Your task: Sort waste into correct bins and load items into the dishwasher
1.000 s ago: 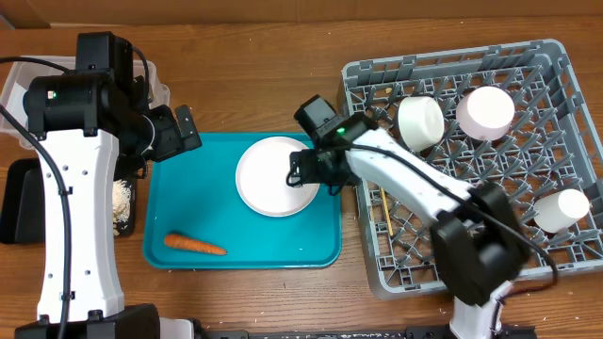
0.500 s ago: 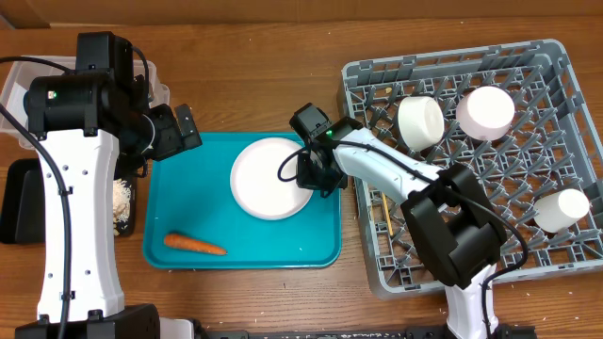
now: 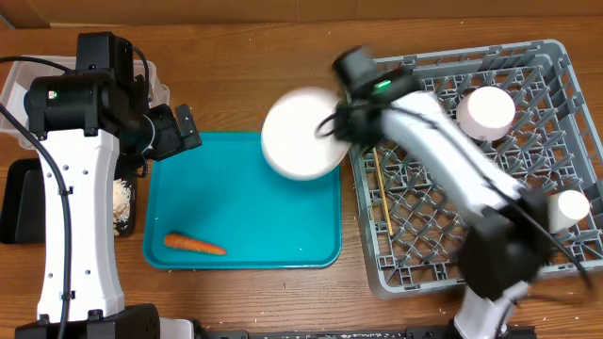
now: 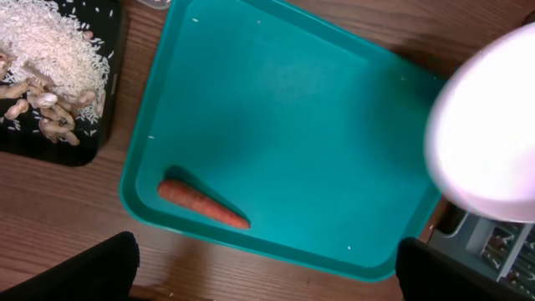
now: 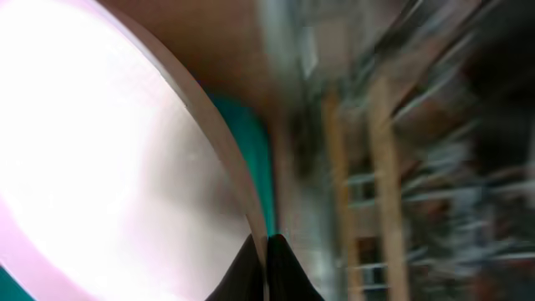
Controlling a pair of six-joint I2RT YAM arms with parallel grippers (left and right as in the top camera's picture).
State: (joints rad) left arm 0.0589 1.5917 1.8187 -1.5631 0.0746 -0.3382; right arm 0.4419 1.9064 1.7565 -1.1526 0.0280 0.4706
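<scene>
Right tool (image 5: 266, 255) pinched the plate (image 3: 300, 132) rim; plate hung tilted over teal tray (image 3: 245, 207) corner, beside rack (image 3: 452, 235). Left tool (image 3: 177, 132) spread wide, empty. Counted: one plate, one carrot (image 3: 194, 245), two bowls (image 3: 486, 111).

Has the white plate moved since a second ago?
Yes. Held by the right gripper, the white plate has gone from the teal tray's middle to over its far right corner, toward the dish rack.

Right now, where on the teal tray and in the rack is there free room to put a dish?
The teal tray is bare except the carrot near its front edge. The rack floor beside the chopsticks is open. The rack's back is crowded: a cup, and the right gripper holding the plate.
</scene>
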